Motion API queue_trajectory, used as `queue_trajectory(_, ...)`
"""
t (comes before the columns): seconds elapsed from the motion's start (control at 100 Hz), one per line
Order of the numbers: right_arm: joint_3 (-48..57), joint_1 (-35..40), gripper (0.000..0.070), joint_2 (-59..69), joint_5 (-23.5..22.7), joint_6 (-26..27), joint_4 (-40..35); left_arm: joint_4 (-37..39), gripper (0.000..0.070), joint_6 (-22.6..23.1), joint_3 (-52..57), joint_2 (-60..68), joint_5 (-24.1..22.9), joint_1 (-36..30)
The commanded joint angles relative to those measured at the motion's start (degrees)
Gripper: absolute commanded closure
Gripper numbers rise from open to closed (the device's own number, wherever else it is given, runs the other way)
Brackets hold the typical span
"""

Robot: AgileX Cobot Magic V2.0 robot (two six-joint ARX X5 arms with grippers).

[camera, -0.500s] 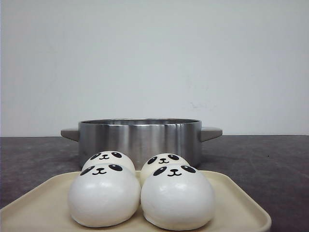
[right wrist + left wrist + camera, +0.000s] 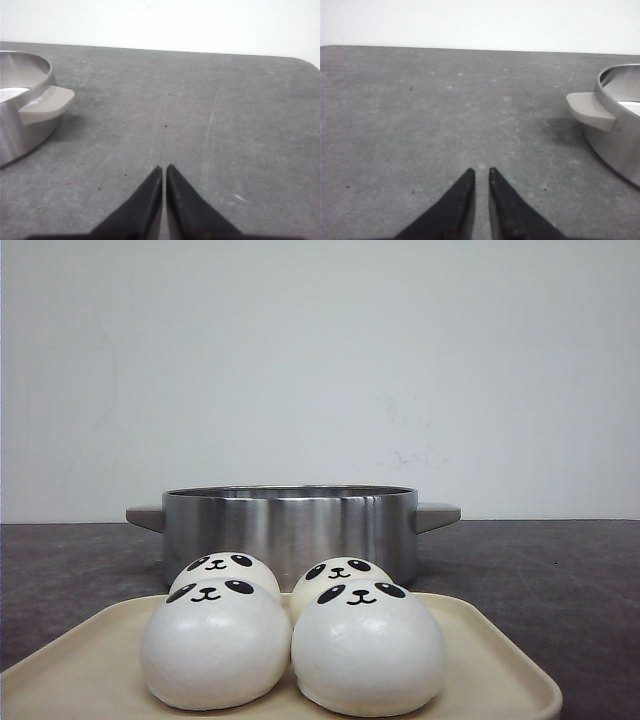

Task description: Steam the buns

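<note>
Four panda-faced buns clustered, touching, on a beige tray; steel pot behind, on grey table.

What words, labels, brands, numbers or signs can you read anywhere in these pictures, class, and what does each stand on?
None can be read. The buns carry only painted panda faces, no lettering. The pot, the tray and the table show no label, brand or number in any view.

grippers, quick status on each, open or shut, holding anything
Left gripper: shut, empty, above bare table beside the pot.
Right gripper: shut, empty, above bare table on the pot's other side.
</note>
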Motion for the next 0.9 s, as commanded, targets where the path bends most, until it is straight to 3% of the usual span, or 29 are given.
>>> queue_trajectory(0.0,-0.15,0.09,0.0693,0.0,0.02,-0.39,0.46,-0.26,0.07,0.31,-1.05,0.02,0.07,0.0)
queue_trajectory(0.49,-0.15,0.09,0.0693,0.0,0.02,-0.33,0.52,-0.26,0.07,0.31,-1.05,0.02,0.07,0.0)
queue_trajectory(0.71,-0.15,0.22,0.0693,0.0,-2.05,3.45,6.01,-0.13,0.07,0.13,-1.05,0.02,0.07,0.0)
queue_trajectory(0.78,-0.15,0.22,0.0693,0.0,-2.99,5.11,8.37,-0.11,0.07,-3.45,-1.05,0.02,0.37,0.0)
queue_trajectory(0.89,-0.13,0.22,0.0693,0.0,-4.98,8.94,14.19,-0.13,0.07,-16.74,-0.9,0.02,2.45,0.0)
